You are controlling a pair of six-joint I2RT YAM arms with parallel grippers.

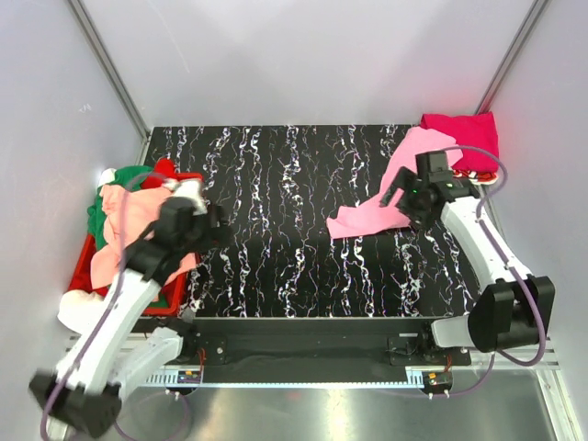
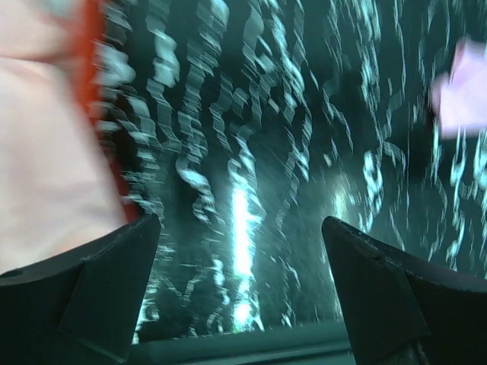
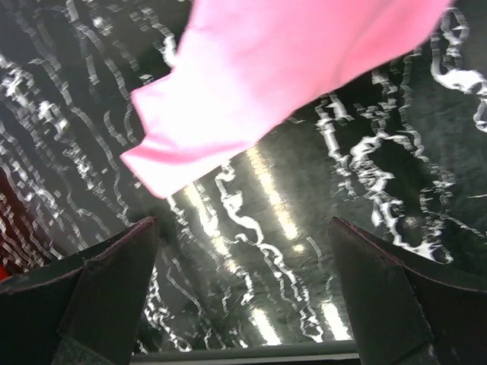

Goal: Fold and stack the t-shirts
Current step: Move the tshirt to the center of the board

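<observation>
T-shirts sat in two groups. At the bench's [image 1: 276, 211] far right corner lay a folded magenta shirt [image 1: 462, 136]. A pink shirt [image 1: 381, 204] lay loose on the right half. Its long axis ran diagonally from that corner toward the bench's middle, with the far end against the magenta one and the narrow end nearest the middle.

The rest were heaped in a red crate [image 1: 83, 265] at the left edge: salmon shirt [image 1: 129, 216] on top, green shirt [image 1: 124, 176] at the far side, white shirt [image 1: 78, 312] spilling over the near corner.

Between crate and pink shirt we saw a broad strip of bare marbled top running from near edge to far edge.

The left gripper [image 1: 213, 220] hung at the crate's right rim, jaws wide apart and gripping nothing. The right gripper [image 1: 397, 197] hung over the pink shirt's right side, jaws also spread wide. In its wrist view [image 3: 243, 289] the shirt [image 3: 289, 68] lay beyond the tips, not between them.

Shirts and the left arm mostly hid the crate. The right arm covered part of the pink shirt's right edge, and we couldn't make out its sleeves or collar. The left wrist view was motion-blurred, showing only salmon cloth at left and a pink scrap [image 2: 464, 99] at right.
</observation>
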